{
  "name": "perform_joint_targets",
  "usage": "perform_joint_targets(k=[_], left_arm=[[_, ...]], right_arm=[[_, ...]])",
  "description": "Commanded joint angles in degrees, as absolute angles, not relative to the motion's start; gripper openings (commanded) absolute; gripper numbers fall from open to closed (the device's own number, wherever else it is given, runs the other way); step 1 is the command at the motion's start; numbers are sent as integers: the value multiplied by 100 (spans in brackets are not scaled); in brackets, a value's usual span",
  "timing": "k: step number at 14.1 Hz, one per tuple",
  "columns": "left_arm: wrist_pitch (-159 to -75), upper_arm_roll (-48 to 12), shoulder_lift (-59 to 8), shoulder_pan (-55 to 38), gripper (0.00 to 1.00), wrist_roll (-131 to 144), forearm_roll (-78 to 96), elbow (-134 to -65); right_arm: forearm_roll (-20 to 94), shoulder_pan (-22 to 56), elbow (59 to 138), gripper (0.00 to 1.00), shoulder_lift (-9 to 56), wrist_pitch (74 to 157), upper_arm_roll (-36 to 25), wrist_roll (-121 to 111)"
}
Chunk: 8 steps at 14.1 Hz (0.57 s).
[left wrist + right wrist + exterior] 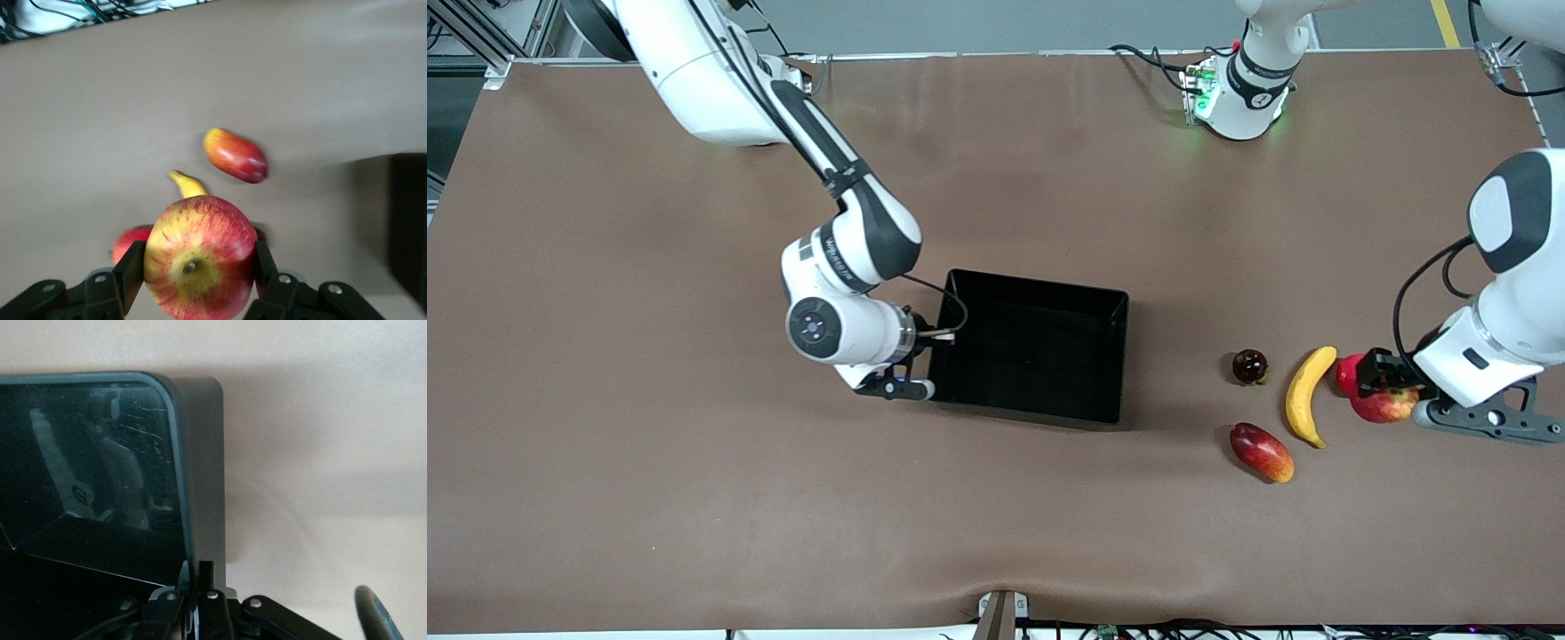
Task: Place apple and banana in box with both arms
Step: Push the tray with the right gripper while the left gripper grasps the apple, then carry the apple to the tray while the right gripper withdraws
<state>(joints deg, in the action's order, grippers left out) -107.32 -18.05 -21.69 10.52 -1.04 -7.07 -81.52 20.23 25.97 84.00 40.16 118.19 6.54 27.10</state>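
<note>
At the left arm's end of the table, my left gripper (193, 267) has its fingers partly closed around the apple (199, 263), one on each side of it, stem dimple facing my wrist camera; the fruit has lifted off the table. My right gripper (198, 597) is shut on the wall of the box (1112, 356), pinching the rim at the end nearer the right arm's base, which I judge is to steady it. That black bin sits mid-table with nothing inside, so neither fruit is delivered: the apple is only just gripped, and the banana (1307, 395) lies untouched on the table between the box and the apple, well below the latter. What remains, as I read it, is to carry the apple across and drop it in, then fetch the banana likewise. Counting: one apple, one banana, one box, two arms. Three other fruits sit nearby: a smoother pinkish-red round fruit (1349, 372) well below the apple, a small dark maroon fruit (1249, 365), and an oval red fruit (1261, 452) with an orange tip.
</note>
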Motion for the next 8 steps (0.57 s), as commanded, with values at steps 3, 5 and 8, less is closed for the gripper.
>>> perform_joint_targets(k=[3,5,8], left_arm=[[-10644,-2529,-1802,1028,0,1261,-623,-8709],[-10722,-2908,-1715,1037,0,1660,-790,-9085],[-11108,-3399,-1477,1037,0,1862,-835,-9710]], right_arm=[[2119,2707,8358,100,4025,11883,589,2690],[2127,2655,8306,100,3973,11839,580,2655],[2118,2497,8166,100,3763,11612,554,2619]])
